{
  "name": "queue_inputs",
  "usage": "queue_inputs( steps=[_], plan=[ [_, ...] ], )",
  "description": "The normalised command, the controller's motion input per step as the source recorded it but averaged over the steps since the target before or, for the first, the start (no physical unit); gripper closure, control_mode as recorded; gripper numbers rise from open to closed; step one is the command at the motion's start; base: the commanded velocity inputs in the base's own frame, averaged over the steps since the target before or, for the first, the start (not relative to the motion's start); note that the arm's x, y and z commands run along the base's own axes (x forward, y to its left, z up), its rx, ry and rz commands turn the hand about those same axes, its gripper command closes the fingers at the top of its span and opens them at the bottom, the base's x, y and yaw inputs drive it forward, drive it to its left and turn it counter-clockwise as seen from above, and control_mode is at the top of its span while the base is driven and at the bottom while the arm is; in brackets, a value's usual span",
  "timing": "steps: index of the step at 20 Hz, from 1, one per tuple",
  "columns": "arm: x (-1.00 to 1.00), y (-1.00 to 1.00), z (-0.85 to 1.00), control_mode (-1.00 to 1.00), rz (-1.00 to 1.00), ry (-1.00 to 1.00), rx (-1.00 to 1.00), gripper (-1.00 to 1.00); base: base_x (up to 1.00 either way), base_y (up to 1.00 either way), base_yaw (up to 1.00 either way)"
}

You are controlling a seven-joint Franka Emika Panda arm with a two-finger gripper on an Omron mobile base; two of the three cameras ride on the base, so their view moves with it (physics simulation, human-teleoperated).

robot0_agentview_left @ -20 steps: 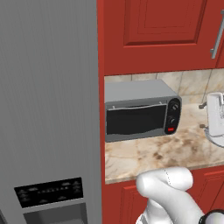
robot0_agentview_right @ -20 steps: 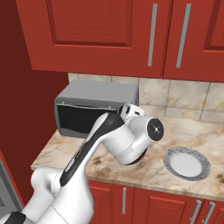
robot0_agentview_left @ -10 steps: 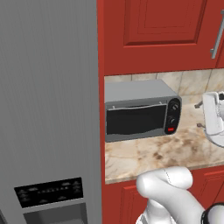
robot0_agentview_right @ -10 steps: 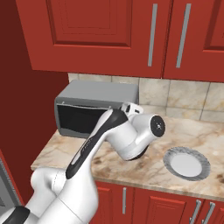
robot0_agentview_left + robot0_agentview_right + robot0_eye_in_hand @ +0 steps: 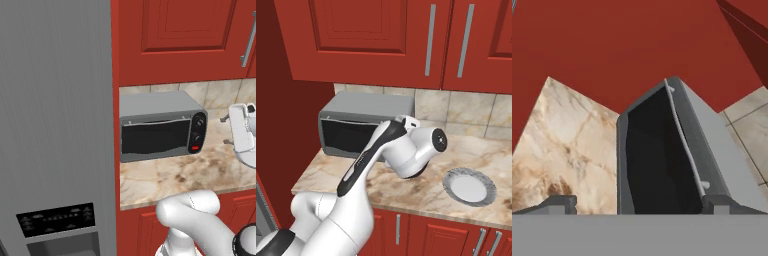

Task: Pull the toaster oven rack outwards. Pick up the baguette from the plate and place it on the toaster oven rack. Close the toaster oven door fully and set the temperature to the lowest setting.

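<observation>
Left base view: toaster oven point(image 5: 162, 127) panel markings too small to read.

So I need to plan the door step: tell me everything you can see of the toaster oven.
The toaster oven is a boxy grey metal unit standing upright on the marble counter, close beside the red cabinet side. Its dark glass door is shut, with a thin silver handle along the top edge. The black panel at its right carries two knobs above a red button. Nothing touches it.
</observation>
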Motion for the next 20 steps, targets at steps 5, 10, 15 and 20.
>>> queue_inputs(
  steps=[5,10,15,20],
  plan=[
    [0.02,0.00,-0.04,-1.00,0.04,-0.01,0.00,-1.00,0.00,0.00,0.00],
    [0.00,0.00,-0.13,-1.00,0.02,0.00,0.00,-1.00,0.00,0.00,0.00],
    [0.00,0.00,-0.11,-1.00,0.01,-0.01,0.00,-1.00,0.00,0.00,0.00],
    [0.04,0.00,0.00,-1.00,0.00,-0.04,0.00,-1.00,0.00,0.00,0.00]
  ],
)
